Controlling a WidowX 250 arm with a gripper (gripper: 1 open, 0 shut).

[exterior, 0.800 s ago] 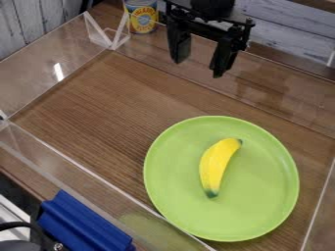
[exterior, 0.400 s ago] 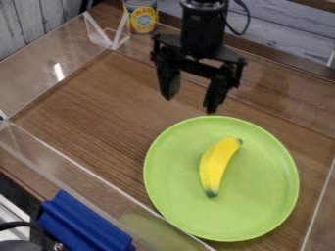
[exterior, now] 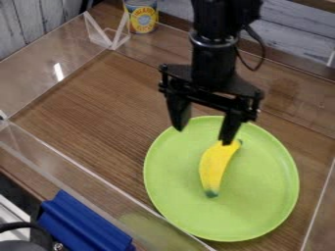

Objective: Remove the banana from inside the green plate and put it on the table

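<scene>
- A yellow can (exterior: 141, 16) with a printed label stands at the far edge, behind the clear wall.
- A blue object (exterior: 81, 228) lies at the near left corner, partly cut off by the frame.
- Pale boards (exterior: 295, 29) run along the back.

Lighting: bright, even, from above. Glare: pale streaks on the clear acrylic walls (exterior: 53, 69); soft sheen on the table (exterior: 92, 108) and green plate (exterior: 268, 211). Shadows: faint, soft. Sharpness: low resolution, mildly soft throughout; foreground blue object (exterior: 78, 230) blurred.
</scene>
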